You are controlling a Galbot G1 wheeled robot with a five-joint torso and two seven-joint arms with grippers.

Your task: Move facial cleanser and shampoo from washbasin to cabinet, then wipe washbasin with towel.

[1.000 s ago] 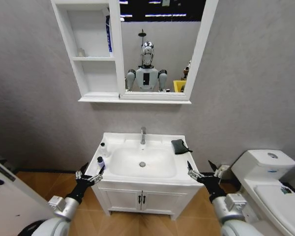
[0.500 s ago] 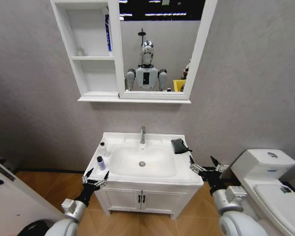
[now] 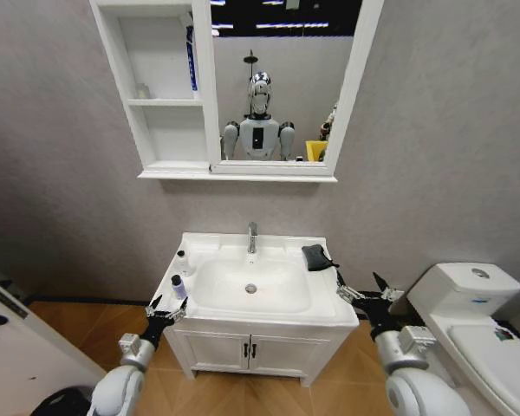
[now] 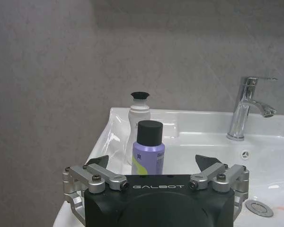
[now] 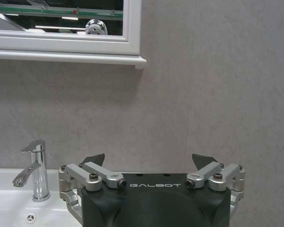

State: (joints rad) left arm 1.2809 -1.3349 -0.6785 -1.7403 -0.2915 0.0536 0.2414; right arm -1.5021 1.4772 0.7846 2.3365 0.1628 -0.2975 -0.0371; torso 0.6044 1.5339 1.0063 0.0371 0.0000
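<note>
The washbasin (image 3: 325, 299) is a white sink top with a chrome tap (image 3: 252, 237). On its left rim stand two small bottles, one purple with a black cap (image 3: 178, 286) (image 4: 148, 152) and one white with a black cap (image 3: 183, 263) (image 4: 138, 117). I cannot tell which is the shampoo and which the facial cleanser. The dark towel (image 3: 316, 256) lies on the right rim. The cabinet (image 3: 160, 130) hangs above on the left, beside the mirror. My left gripper (image 3: 166, 309) (image 4: 151, 161) is open just short of the purple bottle. My right gripper (image 3: 361, 291) (image 5: 149, 158) is open off the basin's right front corner.
A white toilet (image 3: 468, 321) stands close on the right. Below the basin is a low two-door vanity (image 3: 247, 351). A blue item (image 3: 191, 56) and a small clear item (image 3: 143, 91) sit in the cabinet's top compartment. A white panel (image 3: 17, 347) fills the lower left.
My left arm has swung in toward the vanity, its gripper staying near the basin's front left corner. My right gripper has drifted slightly right and up. The bottles and towel have not moved.
</note>
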